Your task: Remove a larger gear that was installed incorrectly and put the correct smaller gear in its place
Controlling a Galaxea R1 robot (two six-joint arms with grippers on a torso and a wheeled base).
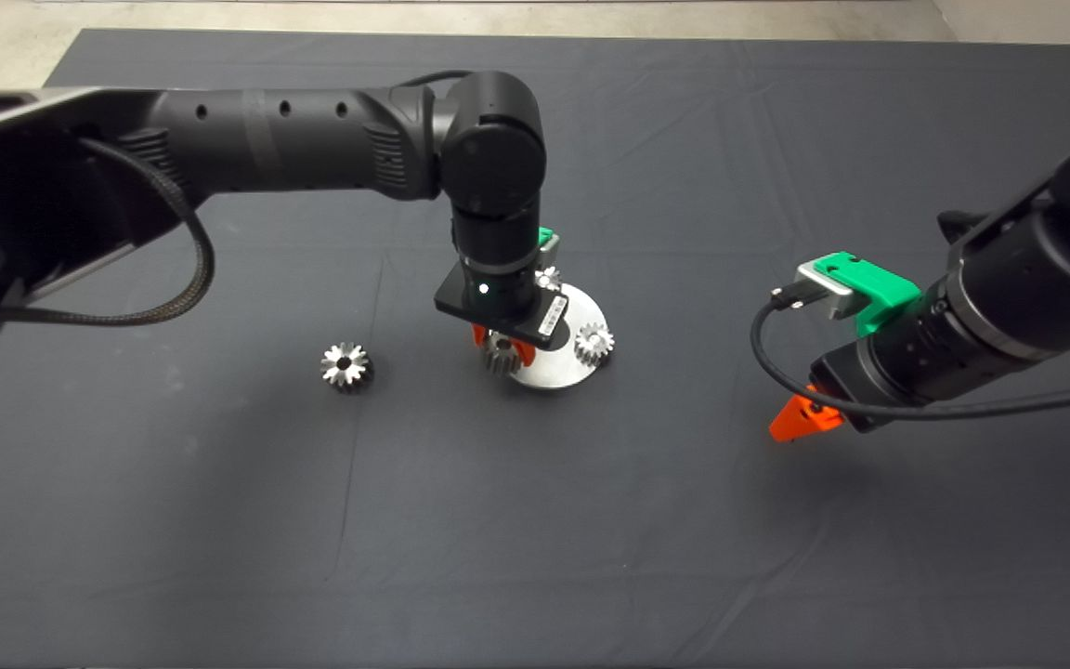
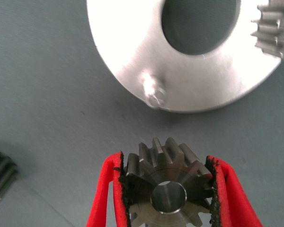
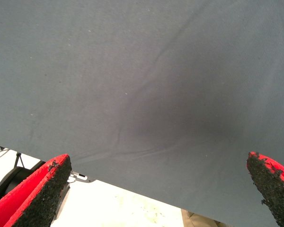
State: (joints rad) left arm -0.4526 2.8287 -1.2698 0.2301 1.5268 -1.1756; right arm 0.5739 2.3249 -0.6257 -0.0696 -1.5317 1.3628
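My left gripper is shut on the smaller gear, a dark steel spur gear with a centre bore. It holds the gear at the near left edge of the round silver plate. In the left wrist view the gear sits between the red fingers, just short of a bare pin on the plate. The larger gear, shiny with pointed teeth, lies on the mat left of the plate; its edge shows in the left wrist view. My right gripper is open and empty above the mat at the right.
Two more small gears sit on the plate, one at its right and one at its far side. The plate has a large round hole. The right wrist view shows bare mat and its edge.
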